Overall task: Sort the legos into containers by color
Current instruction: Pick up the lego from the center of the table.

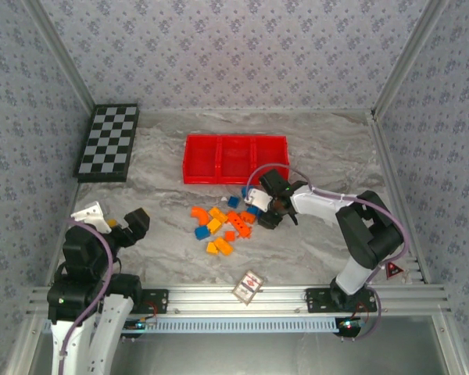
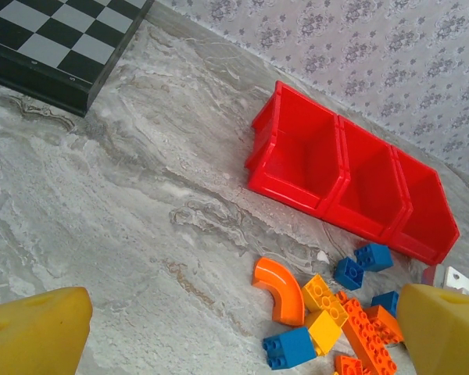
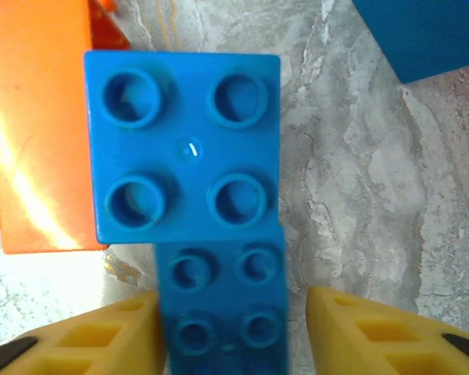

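Right gripper (image 3: 233, 303) straddles a blue brick (image 3: 221, 312) at the pile's (image 1: 219, 226) 2 o'clock, jaws narrow, not yet clamped. Left gripper (image 1: 116, 223) rests wide. The next move likely needs a firm clamp, then a lift toward the tray (image 1: 234, 138) at 12 o'clock.

You had a black-and-white checkerboard (image 1: 108, 142) lying flat at the far left of the grey marbled table (image 1: 160, 246), close against the left wall. Nearer to you, a small patterned card (image 1: 248, 286) lay tilted at the table's near edge, right by the aluminium rail (image 1: 219, 296). The walls (image 1: 234, 47) around your workspace wore pale grey floral wallpaper, with a metal post (image 1: 402, 55) slanting up at the far right corner. In your left wrist view, the board showed a thick dark side.
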